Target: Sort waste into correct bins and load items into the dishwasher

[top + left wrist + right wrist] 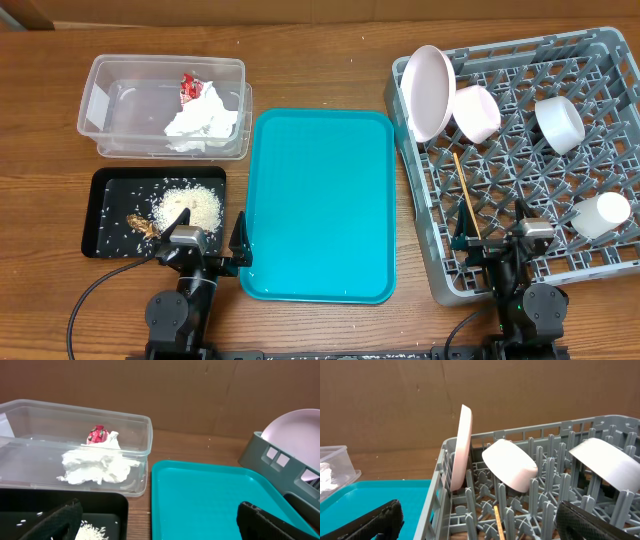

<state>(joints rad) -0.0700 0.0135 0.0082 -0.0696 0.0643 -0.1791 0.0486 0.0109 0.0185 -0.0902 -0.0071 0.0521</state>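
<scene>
- Looking down through the overhead camera, I take the teal serving tray (320, 200) as the centre of my dial; it lies flat on the wooden table (320, 60).
- At its 10 o'clock sits the clear tub (165, 62). Inside is the crumpled napkin (205, 125), with the red wrapper (188, 88) touching it at the napkin's 11 o'clock.
- At 9 o'clock, just beside the teal tray, lies the black tray (95, 215). The rice (188, 208) is heaped towards its 3 o'clock side with loose grains scattered around, and the brown scraps (143, 227) lie at the heap's 8 o'clock.
- At 3 o'clock stands the grey rack (418, 215).
- In the rack's 10 o'clock corner the round plate (430, 92) stands on edge, and the pink bowl (477, 112) leans just beside it at 3 o'clock.
- The grey-white bowl (558, 124) is tipped on its side towards 1 o'clock, and the cup (600, 215) lies near 4 o'clock.
- The chopsticks (466, 205) lie towards 8 o'clock, running roughly 12 to 6.
- My left gripper (200, 240) is at the black tray's 5 o'clock corner, fingers spread wide and grasping nothing.
- My right gripper (497, 240) is over the rack's 6 o'clock edge, fingers likewise spread wide with nothing between them.
</scene>
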